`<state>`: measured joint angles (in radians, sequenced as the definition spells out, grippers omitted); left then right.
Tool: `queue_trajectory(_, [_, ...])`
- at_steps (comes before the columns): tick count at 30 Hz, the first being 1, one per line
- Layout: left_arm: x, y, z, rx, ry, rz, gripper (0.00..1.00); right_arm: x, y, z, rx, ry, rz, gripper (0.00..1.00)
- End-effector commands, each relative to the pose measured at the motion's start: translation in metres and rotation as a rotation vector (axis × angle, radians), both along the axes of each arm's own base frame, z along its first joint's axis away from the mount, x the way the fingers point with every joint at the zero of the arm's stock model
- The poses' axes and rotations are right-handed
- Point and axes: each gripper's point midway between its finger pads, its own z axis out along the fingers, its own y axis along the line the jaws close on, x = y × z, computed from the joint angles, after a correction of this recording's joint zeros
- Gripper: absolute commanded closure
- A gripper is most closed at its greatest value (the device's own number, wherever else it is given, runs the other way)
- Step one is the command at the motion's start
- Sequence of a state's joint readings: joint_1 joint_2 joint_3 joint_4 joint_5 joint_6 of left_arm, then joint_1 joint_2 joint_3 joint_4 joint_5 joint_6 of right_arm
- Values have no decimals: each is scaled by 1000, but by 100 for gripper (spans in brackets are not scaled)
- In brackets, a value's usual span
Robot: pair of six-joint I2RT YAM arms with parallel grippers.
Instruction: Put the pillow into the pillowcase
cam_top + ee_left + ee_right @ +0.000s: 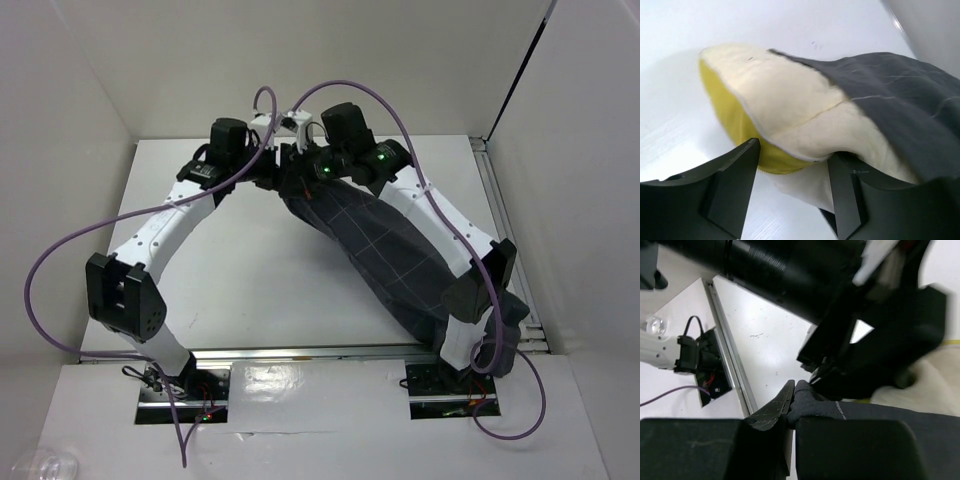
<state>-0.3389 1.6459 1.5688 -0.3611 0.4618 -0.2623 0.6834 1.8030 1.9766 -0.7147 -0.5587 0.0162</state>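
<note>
Soft pillow (790, 115) is bulging from pillowcase (900, 95); right gripper (791, 395) is pinching its cloth, left gripper (795, 155) is gaping; exposed end looks grabbable.

The white worktop (260, 270) carries the dark gridded pillowcase (385, 250), which lies slantwise from the right claw (790, 390) back towards that arm's base. Just ahead of the left claw (795, 152), the cream-and-yellow end of the pillow (780, 95) pokes out of the case.

Pillow (785, 115) mostly inside pillowcase (385, 250), on surface (250, 270). Pillow end sticks out just ahead of left gripper (795, 155). Pillowcase edge between right gripper (790, 400) jaws.
</note>
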Motion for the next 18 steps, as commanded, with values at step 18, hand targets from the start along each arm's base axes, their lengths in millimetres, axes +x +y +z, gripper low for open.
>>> queue_trajectory(18, [27,133,-15,5,-61,614,26,-1,-34,246,516,-743,-145,100])
